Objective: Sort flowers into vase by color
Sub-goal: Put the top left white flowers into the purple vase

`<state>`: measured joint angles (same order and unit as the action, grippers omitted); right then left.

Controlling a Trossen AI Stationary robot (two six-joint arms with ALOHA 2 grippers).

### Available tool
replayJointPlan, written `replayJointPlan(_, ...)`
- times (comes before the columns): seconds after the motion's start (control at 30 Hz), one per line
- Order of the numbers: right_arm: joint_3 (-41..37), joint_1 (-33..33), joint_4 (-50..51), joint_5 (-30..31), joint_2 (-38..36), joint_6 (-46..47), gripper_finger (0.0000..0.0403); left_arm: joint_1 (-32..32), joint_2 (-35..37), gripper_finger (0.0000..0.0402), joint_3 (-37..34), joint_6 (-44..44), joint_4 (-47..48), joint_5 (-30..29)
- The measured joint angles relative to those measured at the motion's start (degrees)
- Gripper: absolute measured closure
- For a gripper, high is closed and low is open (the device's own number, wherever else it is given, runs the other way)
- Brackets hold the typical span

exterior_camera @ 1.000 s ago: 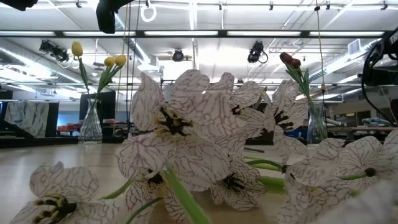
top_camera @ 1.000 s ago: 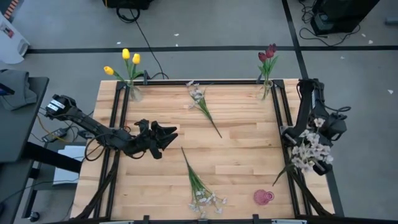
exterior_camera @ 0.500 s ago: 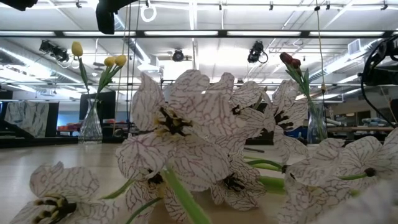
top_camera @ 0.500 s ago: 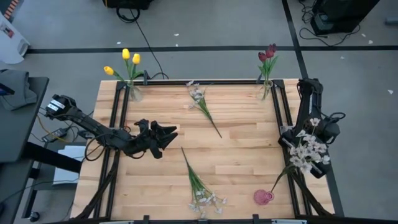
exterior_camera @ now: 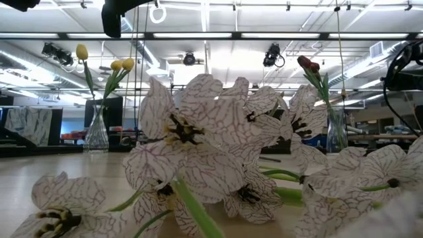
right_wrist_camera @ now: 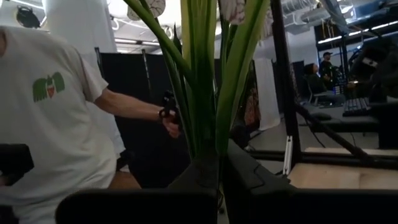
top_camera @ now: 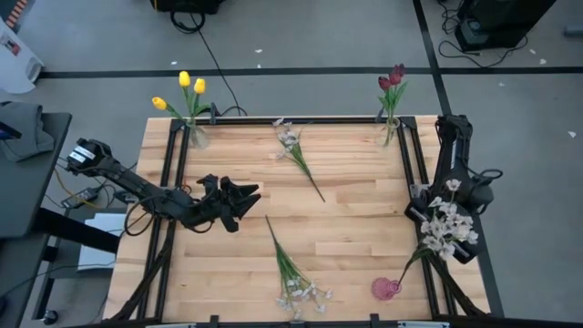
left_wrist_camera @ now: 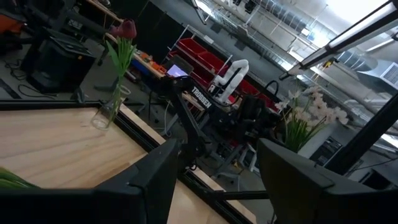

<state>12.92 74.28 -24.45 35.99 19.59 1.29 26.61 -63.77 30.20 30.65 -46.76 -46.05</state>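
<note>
My right end effector (top_camera: 435, 239) is clamped on a white spray (top_camera: 446, 223) at the worktop's (top_camera: 346, 228) right edge, above a pink vase (top_camera: 385, 289). My left end effector (top_camera: 248, 198) waits spread, mid-left.

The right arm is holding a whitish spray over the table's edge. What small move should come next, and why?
Probably lower the stems into the pink vase. The right gripper is shut on the whitish spray, whose stem tips already reach toward the vase's mouth, and that vase holds nothing yet. The left gripper waits open over the table's left half.
</note>
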Motion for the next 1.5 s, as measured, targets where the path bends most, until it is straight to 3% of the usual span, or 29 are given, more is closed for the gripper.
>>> replayJointPlan(0.6,-1.57,-0.13,2.71,-2.57,5.67,5.68,0.0378,0.0,0.0,0.0178,0.0,0.02,0.02,-1.37)
replayJointPlan(1.03,-1.57,-0.31,2.71,-3.38,12.75,13.87,0.0229,0.0,0.0,0.0178,0.0,-0.31,0.02,-3.01)
replayJointPlan(1.33,-1.57,-0.19,2.32,-4.98,12.54,16.63,0.0144,0.0,0.0,0.0178,0.0,-0.32,-0.02,-3.64)
replayJointPlan(1.5,-1.48,0.57,4.59,-6.32,10.06,19.98,0.0116,0.0,0.0,0.0178,0.0,-0.11,-0.04,-3.79)
